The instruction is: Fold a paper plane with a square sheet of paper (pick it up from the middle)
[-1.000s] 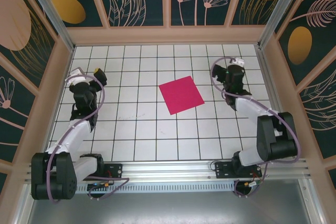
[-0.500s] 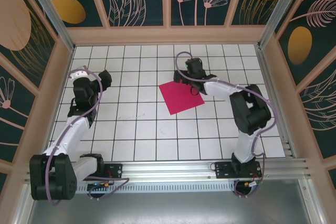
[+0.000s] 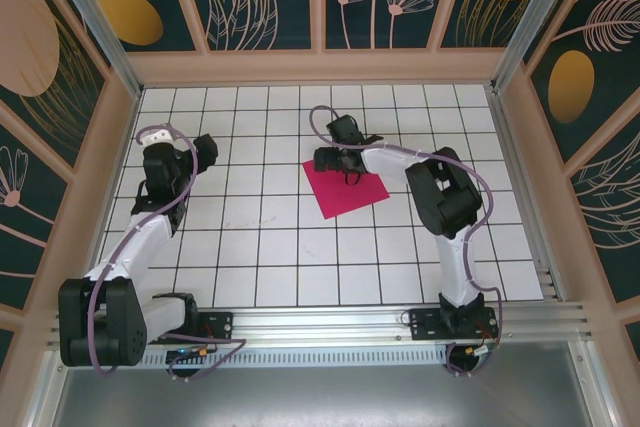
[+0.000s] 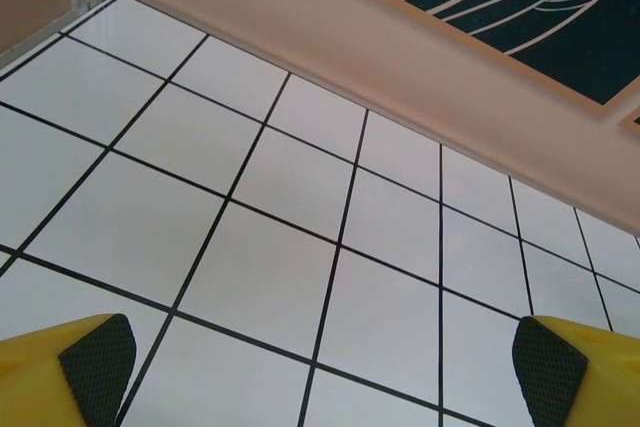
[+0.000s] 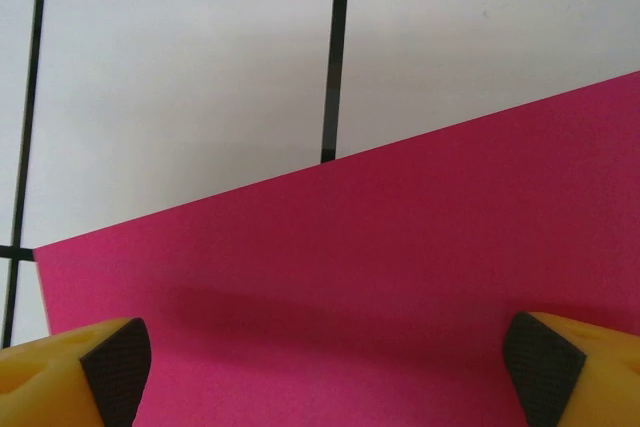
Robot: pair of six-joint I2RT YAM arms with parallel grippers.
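**Top external view.** The square sheet of paper [image 3: 352, 192] lies flat and unfolded on the white gridded worktop [image 3: 260, 247]. It sits slightly right of centre and is turned at an angle to the grid lines. The right arm reaches across from its base toward the middle. The right gripper [image 3: 333, 160] stands over the sheet's far edge, near its left corner. The left gripper [image 3: 200, 152] is well apart from the sheet, over bare tiles on the left side of the worktop.

**Left wrist view.** The left gripper [image 4: 320, 367] is spread wide. Its two black pads [image 4: 97, 362] sit at the lower corners of the view, with bare tiles between them. The back wall [image 4: 300, 27] rises beyond the last row of tiles.

**Right wrist view.** The right gripper [image 5: 328, 367] is also spread wide and grips nothing. The magenta sheet [image 5: 400, 247] spans the space between its jaws. One edge of the sheet runs diagonally across the view to a corner at the left, with white tiles beyond it. A soft shadow lies on the paper. Whether the pads touch the sheet cannot be determined.
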